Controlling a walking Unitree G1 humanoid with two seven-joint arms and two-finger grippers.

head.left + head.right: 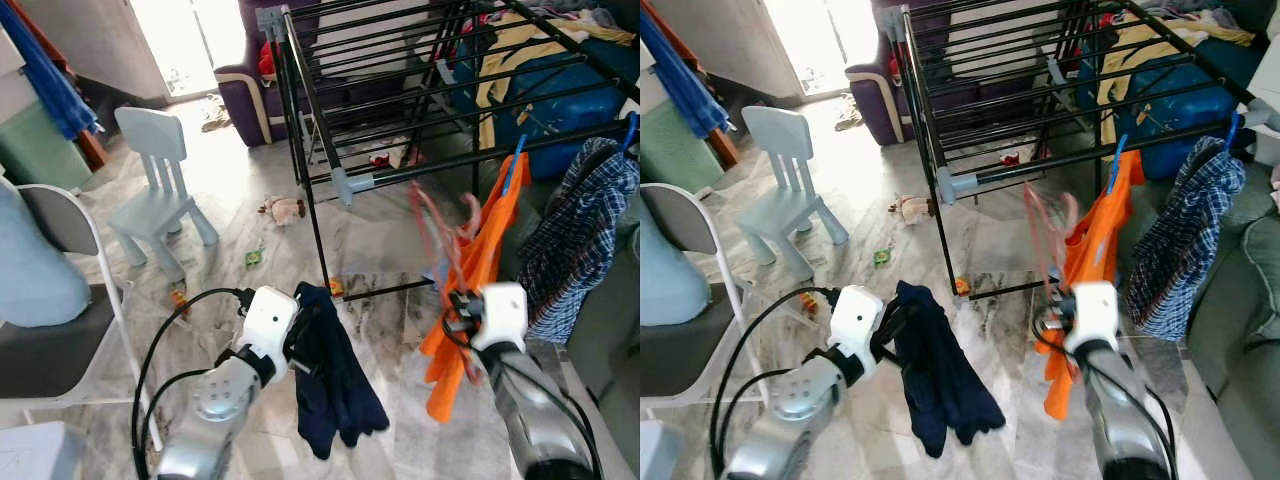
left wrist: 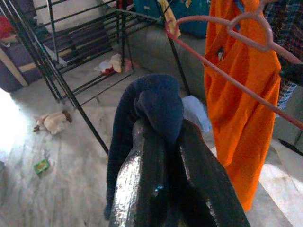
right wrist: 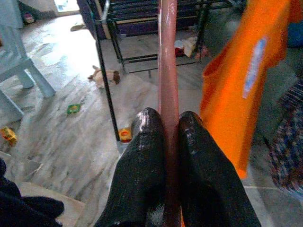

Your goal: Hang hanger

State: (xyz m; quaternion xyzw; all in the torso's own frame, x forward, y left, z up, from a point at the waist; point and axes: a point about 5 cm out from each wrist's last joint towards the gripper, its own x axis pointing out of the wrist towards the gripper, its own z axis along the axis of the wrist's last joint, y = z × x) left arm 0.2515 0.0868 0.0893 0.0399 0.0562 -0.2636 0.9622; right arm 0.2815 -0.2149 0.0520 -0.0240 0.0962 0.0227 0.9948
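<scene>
Right gripper (image 3: 165, 125) pinches a pink hanger (image 2: 227, 35); left gripper (image 2: 163, 135) clamps a navy cloth (image 1: 330, 375). Hanger sits just below the rack (image 1: 420, 165) edge, beside an orange shirt (image 1: 470, 280), over bare floor (image 1: 240, 180).

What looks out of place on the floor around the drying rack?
A stuffed toy and a small green item lie loose on the marble floor beside the black drying rack, where someone could trip.

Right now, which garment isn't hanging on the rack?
The dark navy cloth garment, pinched in the left gripper. The orange shirt and blue plaid shirt hang from the black metal drying rack.
</scene>
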